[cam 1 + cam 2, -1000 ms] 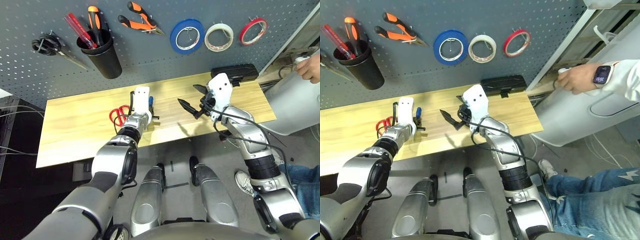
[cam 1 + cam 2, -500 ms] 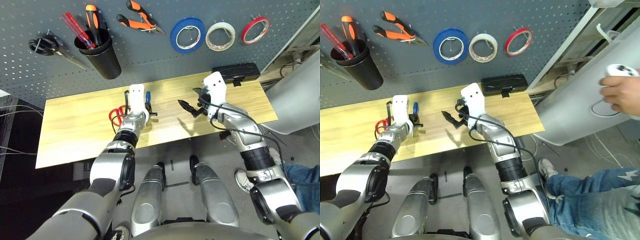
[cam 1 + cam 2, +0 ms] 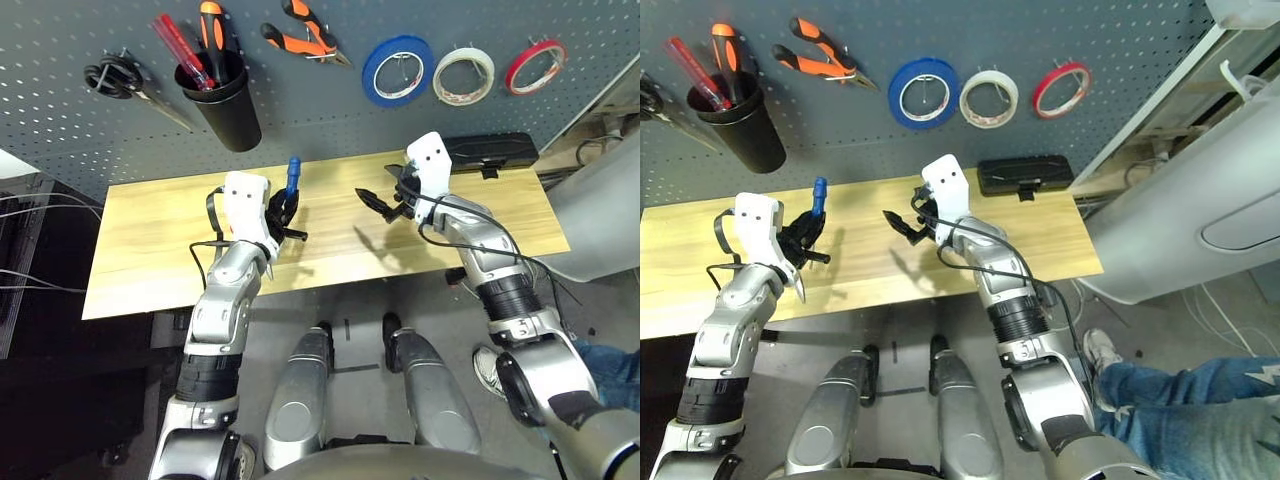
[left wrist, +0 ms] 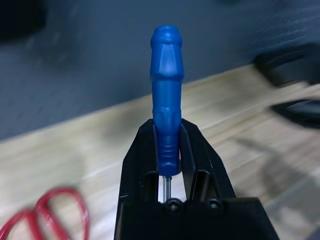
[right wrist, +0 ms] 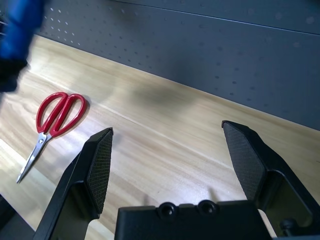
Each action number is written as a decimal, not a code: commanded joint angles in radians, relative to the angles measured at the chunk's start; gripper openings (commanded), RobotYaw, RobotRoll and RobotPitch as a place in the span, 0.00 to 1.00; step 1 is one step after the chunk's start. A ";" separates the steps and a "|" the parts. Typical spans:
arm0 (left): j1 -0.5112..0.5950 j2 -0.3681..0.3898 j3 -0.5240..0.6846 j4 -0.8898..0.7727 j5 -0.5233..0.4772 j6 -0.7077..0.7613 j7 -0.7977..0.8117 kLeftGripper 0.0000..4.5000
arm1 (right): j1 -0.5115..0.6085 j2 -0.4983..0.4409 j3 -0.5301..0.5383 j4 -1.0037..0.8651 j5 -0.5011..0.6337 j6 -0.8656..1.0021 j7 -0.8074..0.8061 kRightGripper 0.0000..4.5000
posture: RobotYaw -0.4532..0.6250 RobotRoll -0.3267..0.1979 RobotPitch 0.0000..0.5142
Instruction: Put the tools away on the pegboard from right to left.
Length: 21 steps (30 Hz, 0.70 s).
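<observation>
Three tape rings (image 3: 463,76); two scissors (image 5: 51,125); three screwdrivers (image 4: 166,110).

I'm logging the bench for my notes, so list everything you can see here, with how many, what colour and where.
pegboard: one, dark grey, behind the table
tape rings: three, blue tape ring, white, red, hung in a row on the pegboard
pliers: one, orange and black, hung left of the blue ring
cup: one, black, on the pegboard, holding red and orange tools
black-handled scissors: one, hung left of the cup
table: one, light wood
black case: one, at the table's back right
red-handled scissors: one, flat on the table
screwdriver: one, blue, in the left tool
left tool: shut on the screwdriver
right tool: open, above the table
</observation>
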 commanded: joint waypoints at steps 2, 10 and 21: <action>-0.002 0.007 0.009 -0.039 -0.021 -0.024 -0.007 0.11 | -0.001 0.000 -0.002 0.022 0.000 -0.020 0.011 1.00 | 0.49 0.62 0.55; -0.088 -0.014 0.026 -0.084 -0.131 -0.037 -0.052 0.11 | -0.003 -0.001 -0.004 0.025 0.001 -0.030 0.010 1.00 | 0.48 0.62 0.56; -0.345 -0.083 0.109 -0.116 -0.314 -0.009 0.024 0.11 | -0.017 0.004 -0.012 0.033 0.005 -0.045 0.007 1.00 | 0.48 0.62 0.55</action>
